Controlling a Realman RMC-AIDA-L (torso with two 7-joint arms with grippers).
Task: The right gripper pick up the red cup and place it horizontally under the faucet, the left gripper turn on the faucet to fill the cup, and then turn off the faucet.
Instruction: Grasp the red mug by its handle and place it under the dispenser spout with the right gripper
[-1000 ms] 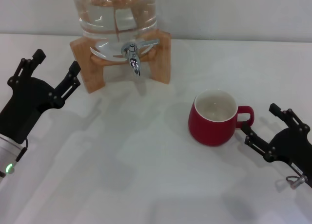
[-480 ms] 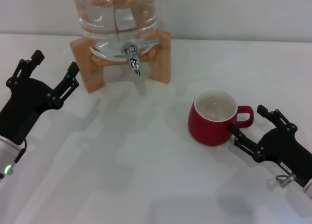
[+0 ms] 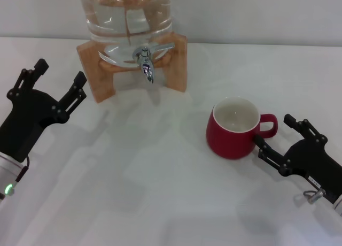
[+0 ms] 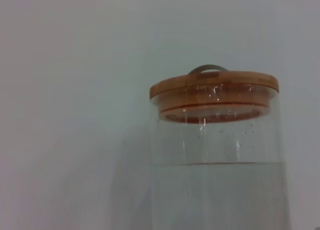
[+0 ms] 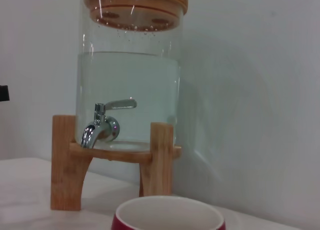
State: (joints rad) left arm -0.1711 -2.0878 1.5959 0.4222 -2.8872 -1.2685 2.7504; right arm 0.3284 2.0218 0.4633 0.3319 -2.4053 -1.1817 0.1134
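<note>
The red cup (image 3: 233,129) stands upright on the white table right of centre, its handle pointing right; its rim also shows in the right wrist view (image 5: 169,214). My right gripper (image 3: 274,130) is open, its fingers on either side of the handle. The chrome faucet (image 3: 145,60) juts from the glass water jar (image 3: 127,10) on its wooden stand (image 3: 96,69) at the back; it also shows in the right wrist view (image 5: 100,123). My left gripper (image 3: 59,80) is open and empty, left of the stand.
The jar holds water and has a wooden lid (image 4: 214,87). A pale wall (image 3: 256,13) stands behind the table. The white tabletop (image 3: 160,176) spreads between the two arms.
My right gripper moved left toward the cup, so its fingers now flank the handle. The left arm shifted only slightly. The cup has not moved.
</note>
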